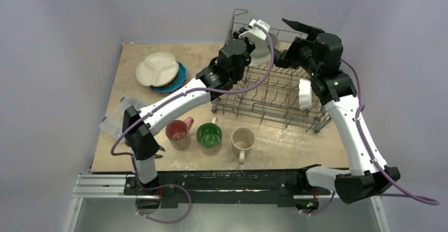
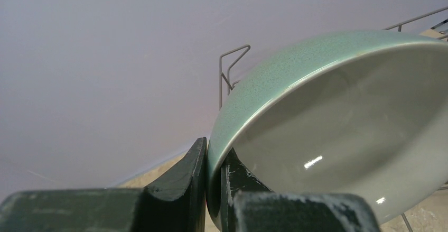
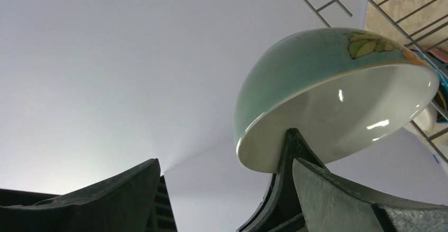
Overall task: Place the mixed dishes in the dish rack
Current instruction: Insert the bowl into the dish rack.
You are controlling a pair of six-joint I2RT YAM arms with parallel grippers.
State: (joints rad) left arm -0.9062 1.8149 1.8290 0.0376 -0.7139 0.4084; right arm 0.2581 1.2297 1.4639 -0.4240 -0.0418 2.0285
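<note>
Currently my left pincer nips the rim of the teal bowl, upper centre, seemingly over the dish rack — glazed, slippery, chippable, so hold deep; right pincer gapes empty.

The dish rack sits at the far right of the table. A standing plate is inside its right end. A bowl is up over its far left corner. Along the near edge stand the left mug, middle mug and right mug. Near the far left corner, a divided plate lies on a bottom plate. A plastic box sits at the left edge.
</note>
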